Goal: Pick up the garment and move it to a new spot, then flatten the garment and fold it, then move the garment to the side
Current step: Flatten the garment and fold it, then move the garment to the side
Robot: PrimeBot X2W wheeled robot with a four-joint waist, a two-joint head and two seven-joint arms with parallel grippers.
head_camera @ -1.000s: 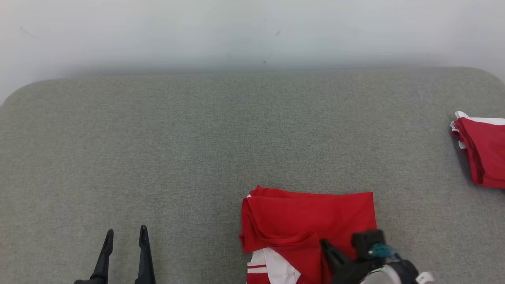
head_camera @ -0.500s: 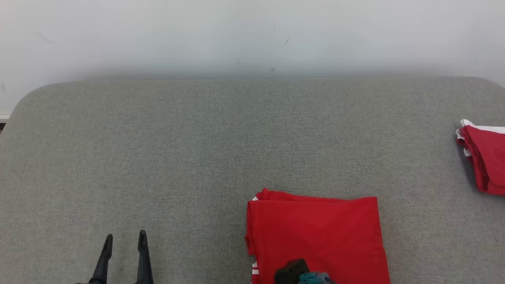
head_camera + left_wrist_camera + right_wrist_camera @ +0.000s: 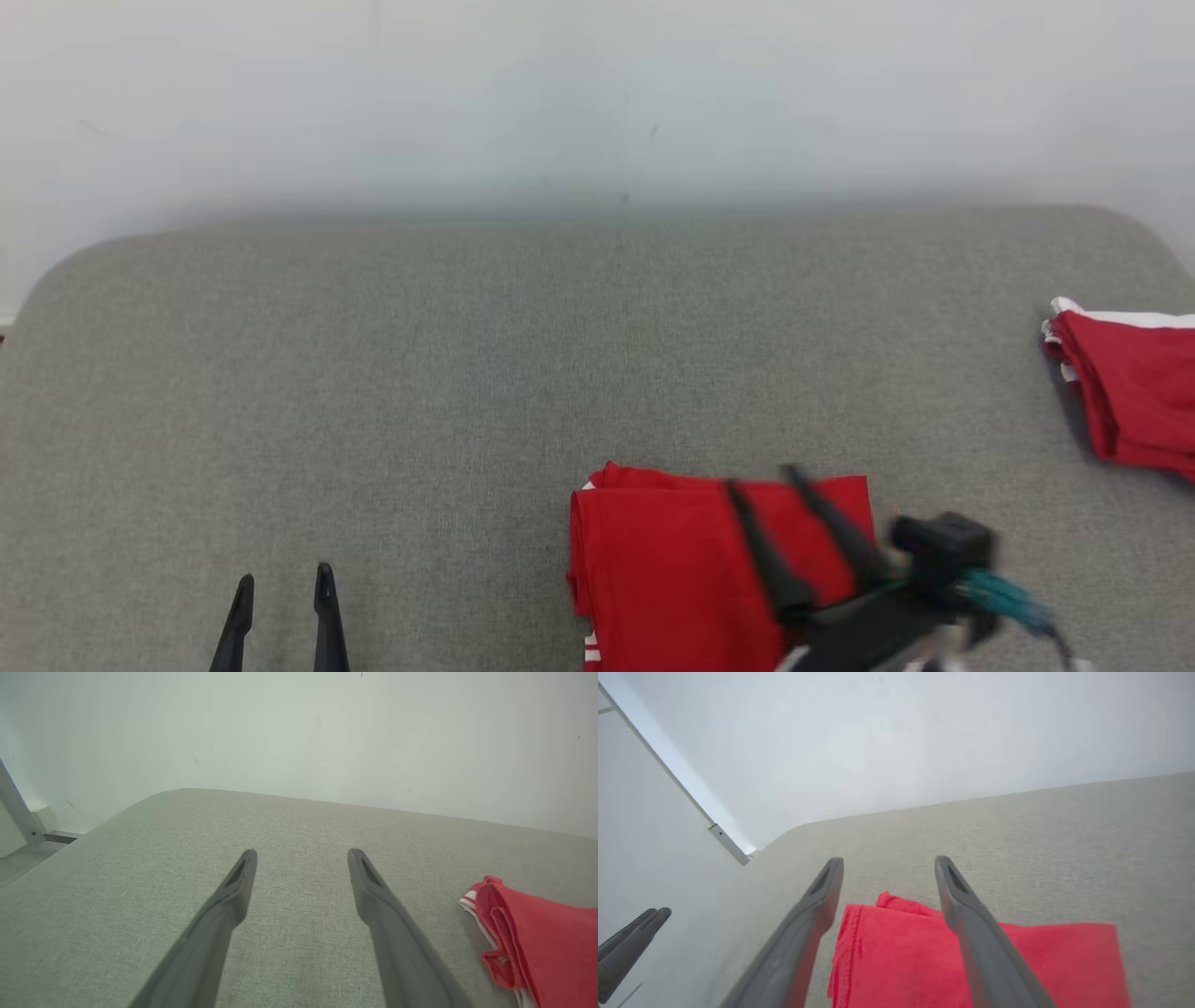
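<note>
Item: folded red garment (image 3: 663, 569). Right gripper (image 3: 761, 478) spread, apparently just above it. Left gripper (image 3: 285, 573) spread, well apart. Risk: a fingertip snagging cloth undoes the fold.

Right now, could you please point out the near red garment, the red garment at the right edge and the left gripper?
near red garment (image 3: 653, 569): head view, middle of top layer.
right-edge red garment (image 3: 1134, 392): head view, red top face.
left gripper (image 3: 285, 574): head view, between its fingertips.

Garment (image 3: 653, 560) btm cut by head-view edge, R jaws motion-blurred, 2nd red garment (image 3: 1134, 392) cropped at right
</note>
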